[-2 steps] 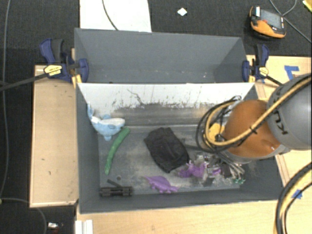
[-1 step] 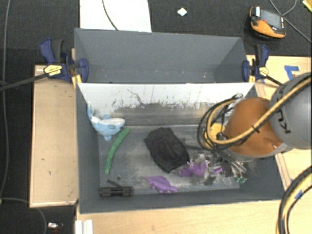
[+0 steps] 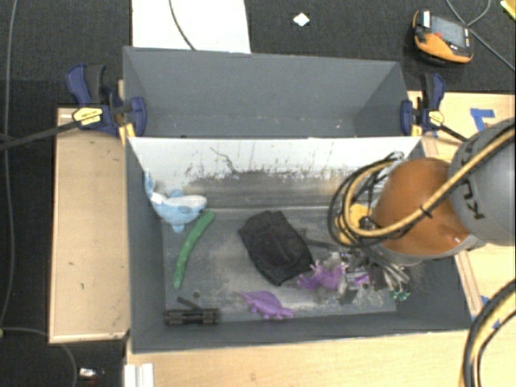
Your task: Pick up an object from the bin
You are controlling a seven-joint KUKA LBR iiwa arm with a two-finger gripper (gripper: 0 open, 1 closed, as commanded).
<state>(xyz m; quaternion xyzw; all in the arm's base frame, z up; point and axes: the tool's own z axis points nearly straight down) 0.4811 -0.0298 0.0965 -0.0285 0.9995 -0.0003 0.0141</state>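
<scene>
Step in hand, as judged: approach to grasp. The gripper (image 3: 355,278) sits low in the bin (image 3: 266,95), near the front right corner, just beside a small purple figure (image 3: 322,278). Its opening cannot be told, nor whether it has hold of anything. The next move probably calls for centring on the figure, closing, then lifting straight up. The figure is bright purple and irregular, and lies just beside a black crumpled lump (image 3: 276,247).

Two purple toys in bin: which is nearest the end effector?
The right-hand purple toy, right at the end effector; the other purple toy lies apart, further left.
</scene>
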